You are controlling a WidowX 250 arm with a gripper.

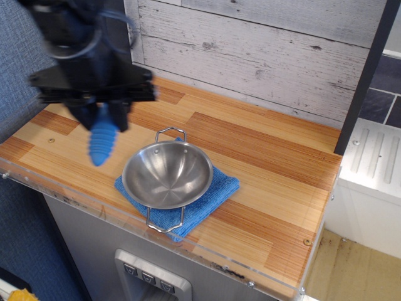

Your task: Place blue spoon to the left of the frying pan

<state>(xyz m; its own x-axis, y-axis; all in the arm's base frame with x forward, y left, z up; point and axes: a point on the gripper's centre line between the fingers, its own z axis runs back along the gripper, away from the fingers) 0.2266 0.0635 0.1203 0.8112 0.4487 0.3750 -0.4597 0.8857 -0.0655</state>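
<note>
The shiny steel frying pan (167, 174) with two wire loop handles sits on a blue cloth (207, 202) near the counter's front edge. My black gripper (100, 114) hangs above the counter to the left of the pan. It is shut on the blue spoon (101, 143), whose ribbed blue handle points down and hangs above the wood. The spoon's metal head is hidden inside the gripper. The spoon is apart from the pan.
The wooden counter (263, 163) has a clear plastic front rim. A grey plank wall stands behind it and a blue wall at the left. A dark post stands at the back left. The white knob is hidden behind my arm.
</note>
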